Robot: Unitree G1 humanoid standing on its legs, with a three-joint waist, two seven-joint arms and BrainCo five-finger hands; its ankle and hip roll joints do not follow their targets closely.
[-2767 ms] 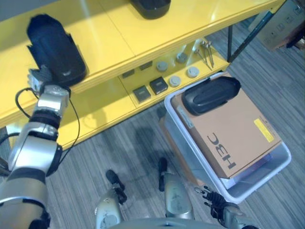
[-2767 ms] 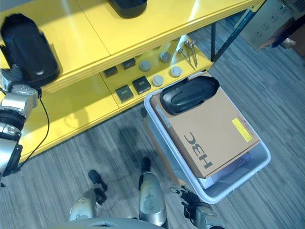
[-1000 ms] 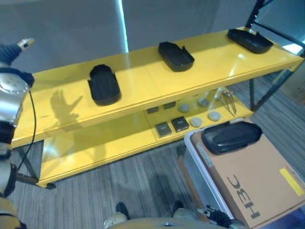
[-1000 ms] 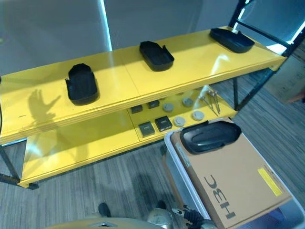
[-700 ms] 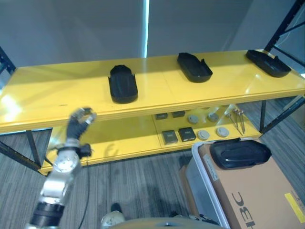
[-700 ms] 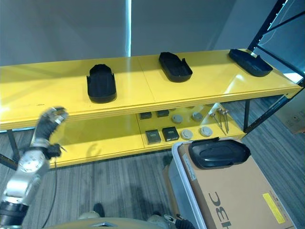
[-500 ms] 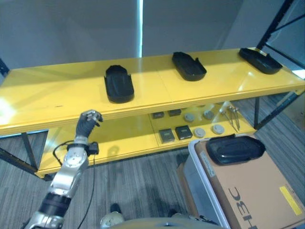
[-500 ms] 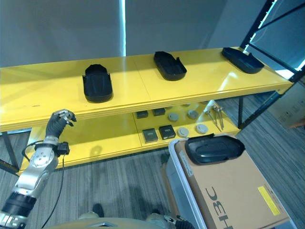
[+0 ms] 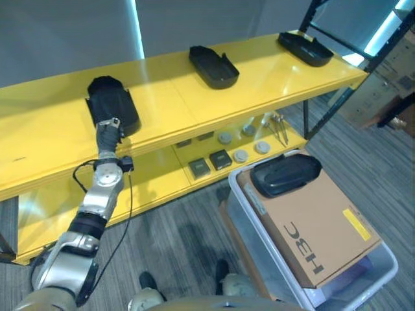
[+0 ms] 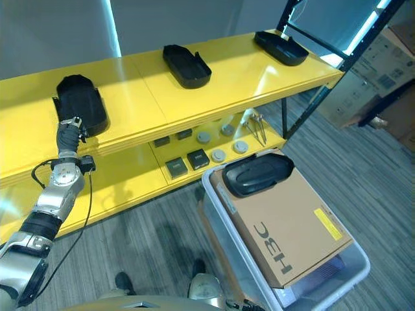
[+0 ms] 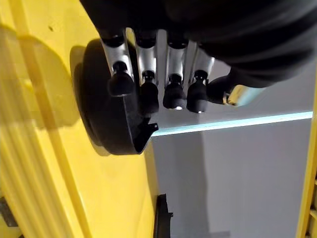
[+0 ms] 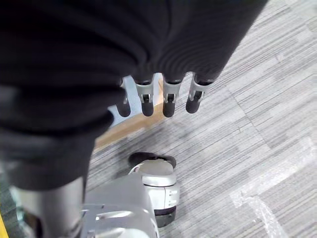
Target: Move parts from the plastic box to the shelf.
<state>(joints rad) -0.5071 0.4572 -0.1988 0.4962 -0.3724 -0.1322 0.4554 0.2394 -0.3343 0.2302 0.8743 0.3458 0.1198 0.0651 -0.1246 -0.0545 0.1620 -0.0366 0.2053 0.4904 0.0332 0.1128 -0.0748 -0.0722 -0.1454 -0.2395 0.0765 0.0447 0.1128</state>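
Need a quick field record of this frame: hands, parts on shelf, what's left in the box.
left hand: closed, fingers curled, at the near end of the leftmost black part
right hand: open, hanging above the floor
top shelf: three black parts, spaced apart
plastic box: one black part lying on a cardboard box
lower shelf: small grey and dark pieces

Items at centre of the head views:
- Dark square blocks (image 9: 198, 168), two larger at centre, two smaller just beyond at 12 o'clock.
- Grey round discs (image 9: 240, 155), four, just beside the blocks at 3 o'clock.
- Metal hand tools (image 9: 279, 128), lying together at 2 o'clock of the discs.

At 4 o'clock: brown cardboard carton (image 9: 311, 210), tilted, with dark lettering and a yellow label (image 9: 356, 224).

At 2 o'clock, edge of view: stacked cardboard boxes (image 10: 382, 65); black rack post (image 9: 331, 103).

Grey striped carpet floor (image 9: 175, 227). Grey wall (image 9: 65, 26) at 12 o'clock, with a vertical light strip (image 9: 137, 29).
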